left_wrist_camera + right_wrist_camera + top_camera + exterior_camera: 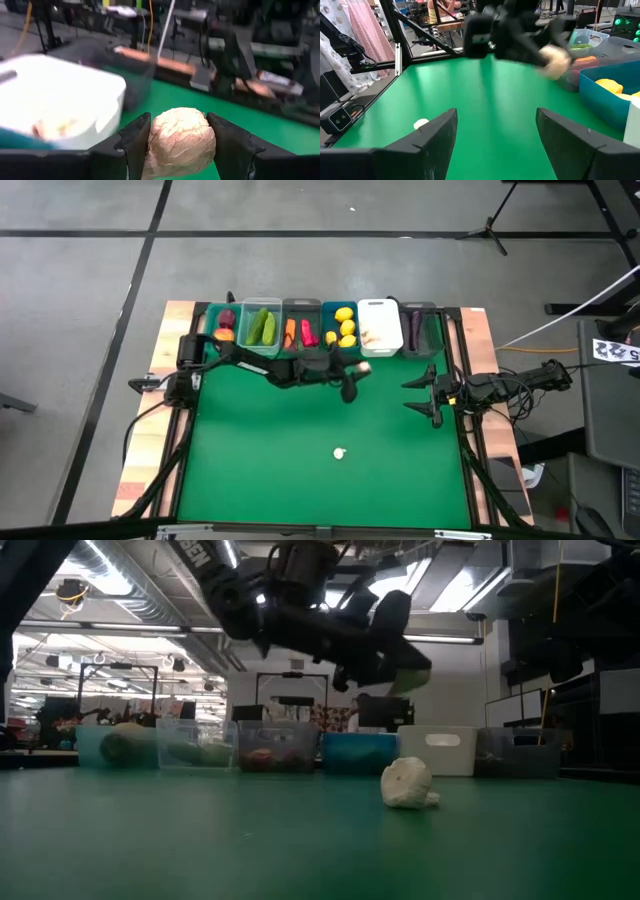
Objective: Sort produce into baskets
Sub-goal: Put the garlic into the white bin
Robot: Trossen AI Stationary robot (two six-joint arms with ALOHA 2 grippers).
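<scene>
A whitish garlic bulb (180, 137) sits between the fingers of my left gripper (360, 370), which hovers above the green mat just in front of the white basket (380, 327). The low view shows this gripper (400, 670) high over the mat. A second garlic bulb (340, 452) rests on the mat near its middle. The six baskets stand in a row along the far edge, from teal (222, 325) to dark (420, 330), with produce inside. My right gripper (425, 395) waits open at the mat's right edge. My left gripper pinches the garlic bulb by its two opposite sides (156, 135) between its two fingers. The fingers come nearly level from the table's left. The bulb is lifted clear of the mat, in front of the white basket's near wall (75, 115).
The clear basket (261, 327) holds green cucumbers, the grey one (300, 330) orange and red pieces, the blue one (340, 328) yellow lemons. Open green mat (260, 450) stretches between the baskets and the near edge. Cables and arm bases flank both sides.
</scene>
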